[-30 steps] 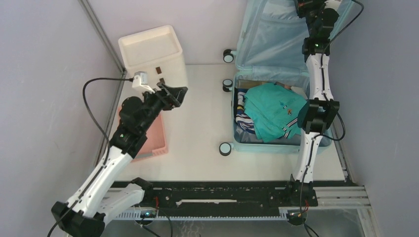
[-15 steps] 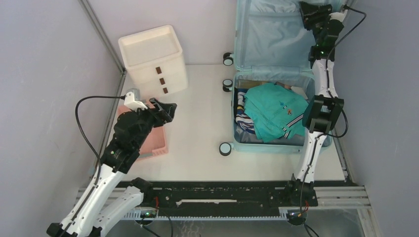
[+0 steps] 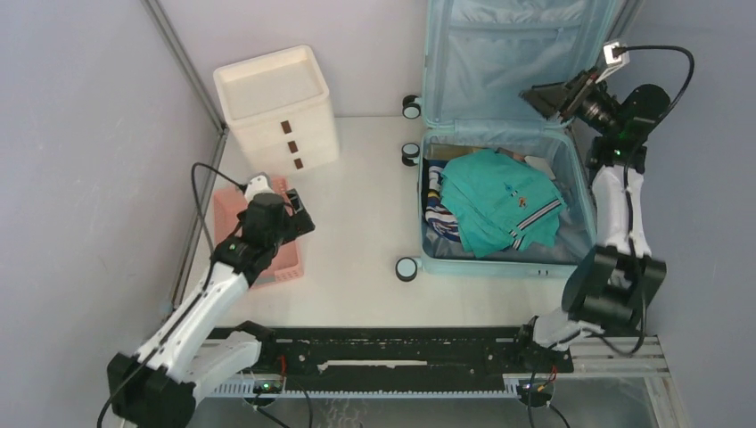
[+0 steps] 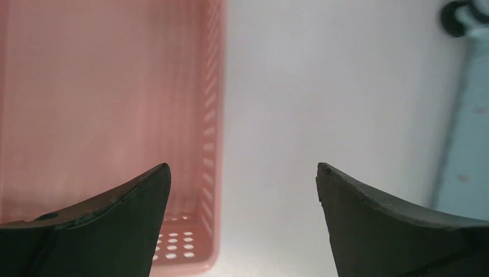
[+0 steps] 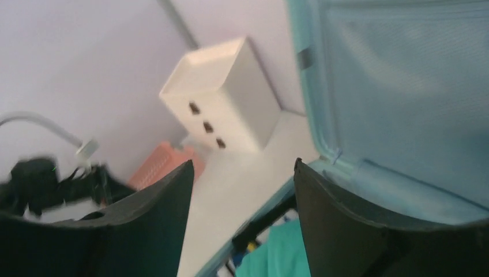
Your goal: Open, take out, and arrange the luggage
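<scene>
Now the luggage [image 3: 499, 71] stands open at the back right of the desk [image 3: 365, 232], lid upright against the wall. The right gripper [image 3: 546, 96], up at the lid's top edge a second ago, has swung out beside the lid with fingers parted and empty, so the opening looks done and taking out comes next; the left gripper [image 3: 299, 220] has drawn back from the white drawer box [image 3: 276, 98] to hang over the pink basket [image 3: 287, 263], fingers spread wide, holding nothing. Only the top view shows the teal shirt [image 3: 499, 201] heaped whole in the lower shell, where the right wrist view catches just a corner of it, while the left wrist view gives the basket's perforated wall close up
</scene>
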Robot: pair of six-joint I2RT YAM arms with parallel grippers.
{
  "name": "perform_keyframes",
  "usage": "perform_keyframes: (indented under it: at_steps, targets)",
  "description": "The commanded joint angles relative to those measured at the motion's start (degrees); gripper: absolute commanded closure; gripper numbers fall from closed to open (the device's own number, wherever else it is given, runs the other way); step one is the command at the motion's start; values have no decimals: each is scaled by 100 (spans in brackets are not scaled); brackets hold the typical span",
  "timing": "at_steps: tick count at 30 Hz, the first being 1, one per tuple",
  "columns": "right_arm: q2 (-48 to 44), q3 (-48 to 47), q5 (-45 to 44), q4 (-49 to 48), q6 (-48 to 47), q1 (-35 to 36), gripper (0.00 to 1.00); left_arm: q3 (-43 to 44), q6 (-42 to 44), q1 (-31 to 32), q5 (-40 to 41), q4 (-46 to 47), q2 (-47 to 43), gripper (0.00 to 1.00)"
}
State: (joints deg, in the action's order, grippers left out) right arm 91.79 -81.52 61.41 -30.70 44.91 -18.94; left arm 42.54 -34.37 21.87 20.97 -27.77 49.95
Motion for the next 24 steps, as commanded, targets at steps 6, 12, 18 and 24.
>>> perform_keyframes:
  at_steps: [6, 12, 18, 24]
  targets:
    - [-1969, 196, 222, 8347, -8364, 229, 12, 273, 336, -592, -660, 610, 1925, 1]
    - [-2474, 576, -228, 9051, -8744, 230, 10, 465, 346, -614, -929, 523, 2911, 22]
    - [-2866, 923, -798, 8923, -8744, 498, 10, 502, 290, -401, -2044, 616, 3153, 53]
    - [-2764, 1311, -1970, 8403, -8748, 1194, 10, 683, -263, 720, -2417, 1008, 3258, 53]
